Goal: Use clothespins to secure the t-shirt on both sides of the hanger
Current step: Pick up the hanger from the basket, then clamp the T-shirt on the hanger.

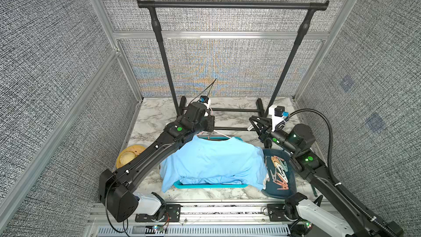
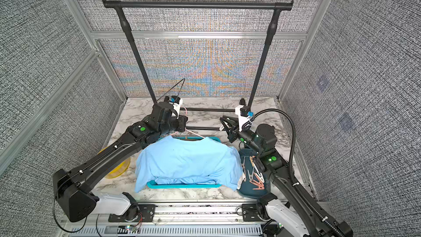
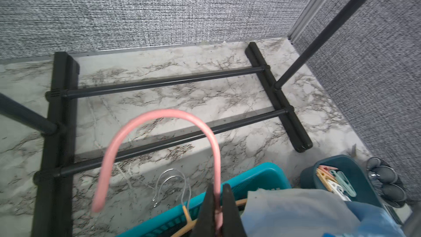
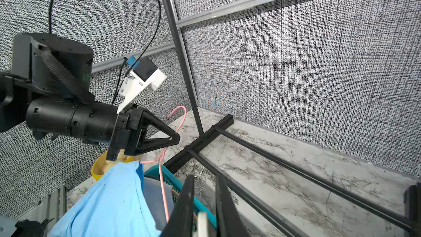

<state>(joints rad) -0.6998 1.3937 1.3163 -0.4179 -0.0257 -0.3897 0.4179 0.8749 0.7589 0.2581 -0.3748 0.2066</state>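
Left gripper (image 3: pixel 218 186) pinches the neck of the thin, round-hooked pink hanger (image 3: pixel 159 115). Right gripper (image 4: pixel 205 178) nips a white clothespin (image 4: pixel 201 223). A soft, creased blue t-shirt (image 1: pixel 214 158) drapes over a slotted teal basket (image 1: pixel 209 186) mid-tabletop. Pastel plastic clothespins (image 1: pixel 279 170) are heaped in a dark teal tray (image 1: pixel 292 184) near the front right corner.

Blue t-shirt (image 1: pixel 214 158), pink hanger (image 3: pixel 164 113), white clothespin (image 4: pixel 201 223), teal basket (image 1: pixel 209 186)
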